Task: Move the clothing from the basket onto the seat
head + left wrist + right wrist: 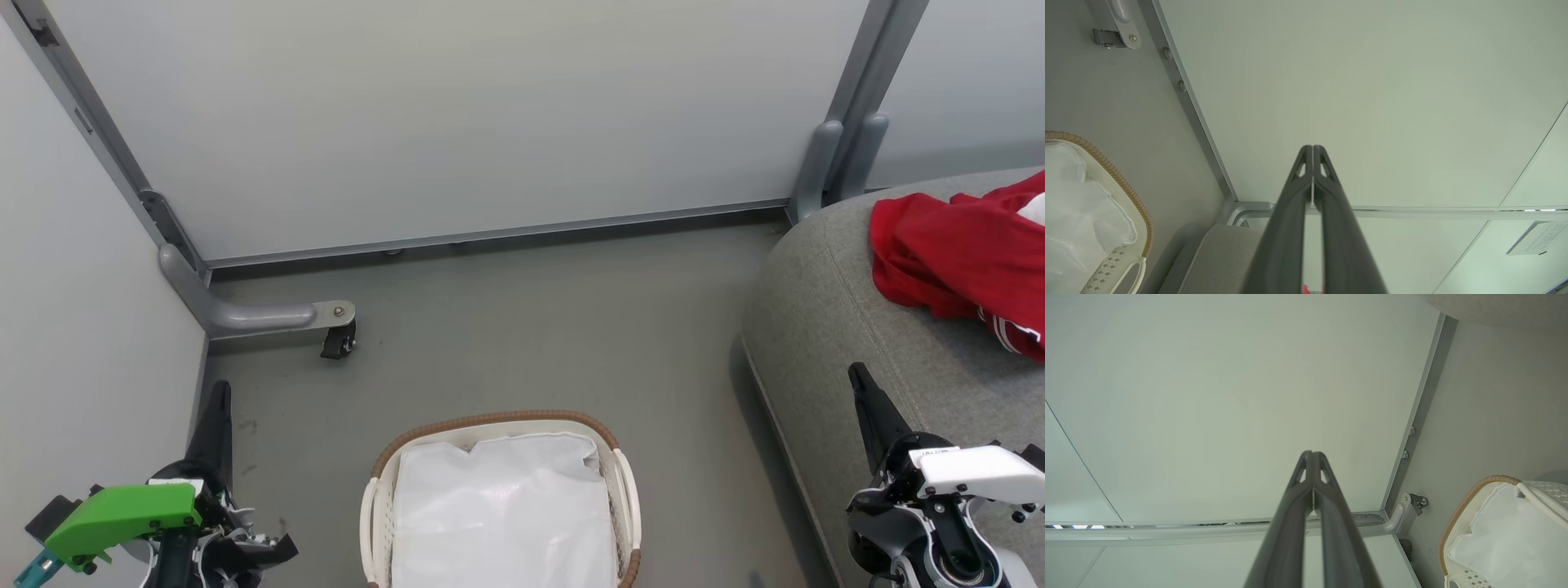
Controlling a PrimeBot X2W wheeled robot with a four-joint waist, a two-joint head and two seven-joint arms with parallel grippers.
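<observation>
Clothing lies on the seat; the basket with its white liner stands on the floor.
A grey partition and its caster wheel stand behind the basket. The left end effector and the right end effector flank it, both closed on nothing; the wrist views show the fingers pressed together.

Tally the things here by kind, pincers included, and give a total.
Basket: 1
Seat: 1
Red clothing heap, on the seat: 1
Pincers: 2 (left pincer, right pincer, both shut)
Total: 5
</observation>
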